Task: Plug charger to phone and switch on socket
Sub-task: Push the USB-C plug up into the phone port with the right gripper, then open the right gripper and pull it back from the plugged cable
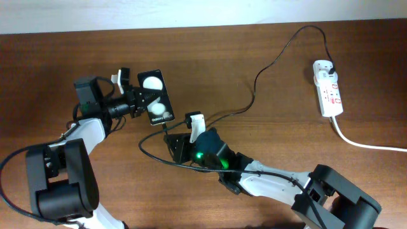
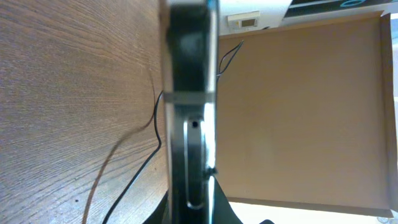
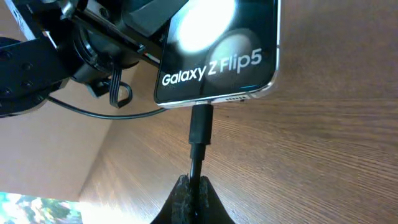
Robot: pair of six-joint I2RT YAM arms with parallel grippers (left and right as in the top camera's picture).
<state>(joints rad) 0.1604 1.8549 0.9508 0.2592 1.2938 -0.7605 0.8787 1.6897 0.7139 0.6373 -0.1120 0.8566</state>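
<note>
Right gripper (image 3: 191, 190) is clamped on the charger (image 3: 200, 124) just behind its tip, which meets the bottom edge of the phone (image 3: 217, 50); left gripper (image 1: 142, 97) grips the phone's side. Socket (image 1: 329, 95) lies well apart, near the far right edge of the wooden table (image 1: 267, 146).

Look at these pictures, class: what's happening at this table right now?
The left gripper is shut on the phone. The right gripper pinches the charger cable just behind its connector, whose tip meets the phone's bottom edge; whether it is fully in is unclear. The cable's plug sits in the power strip at the far right, which neither arm is near.
</note>
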